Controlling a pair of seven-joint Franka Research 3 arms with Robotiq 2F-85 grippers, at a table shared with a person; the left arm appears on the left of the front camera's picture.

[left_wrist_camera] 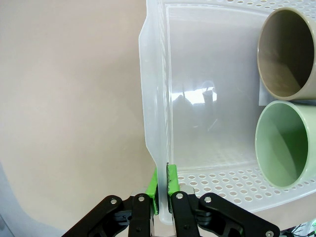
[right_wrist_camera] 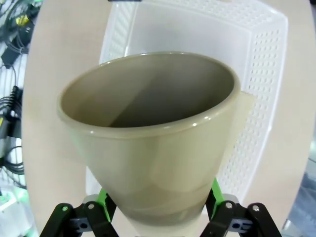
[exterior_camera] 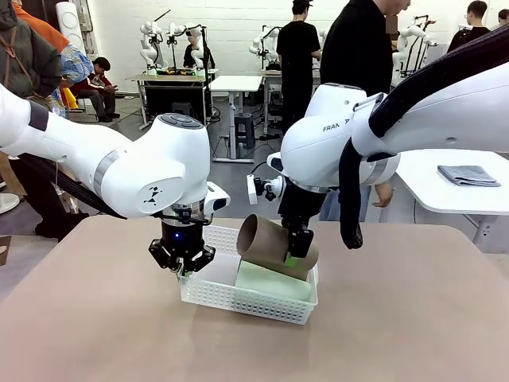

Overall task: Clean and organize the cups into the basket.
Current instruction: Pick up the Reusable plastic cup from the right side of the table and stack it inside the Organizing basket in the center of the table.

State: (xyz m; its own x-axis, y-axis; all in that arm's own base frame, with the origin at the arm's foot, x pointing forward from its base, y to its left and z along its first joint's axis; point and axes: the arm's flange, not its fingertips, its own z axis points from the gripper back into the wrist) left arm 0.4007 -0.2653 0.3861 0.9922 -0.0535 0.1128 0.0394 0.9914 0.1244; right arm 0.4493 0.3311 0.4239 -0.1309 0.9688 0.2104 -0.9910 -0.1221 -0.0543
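Observation:
The white perforated basket (exterior_camera: 246, 301) sits mid-table. My left gripper (exterior_camera: 183, 264) is shut on its left rim; in the left wrist view the green pads (left_wrist_camera: 171, 180) pinch the basket (left_wrist_camera: 158, 123) wall. The mint green cup (exterior_camera: 274, 280) lies on its side inside the basket. Just above it, tilted with its mouth to the left, hangs the tan-brown cup (exterior_camera: 274, 245), and my right gripper (exterior_camera: 296, 253) is shut on its lower end. The right wrist view shows the tan-brown cup (right_wrist_camera: 153, 138) between my right gripper (right_wrist_camera: 159, 195) fingers, over the basket (right_wrist_camera: 256, 74). Both cup mouths, tan-brown (left_wrist_camera: 286, 54) and mint green (left_wrist_camera: 289, 143), show in the left wrist view.
The tan table (exterior_camera: 413, 318) has free room on all sides of the basket. A person in black (exterior_camera: 358, 48) stands beyond the far edge. A white side table (exterior_camera: 445, 195) at the right carries a folded grey cloth (exterior_camera: 468, 175).

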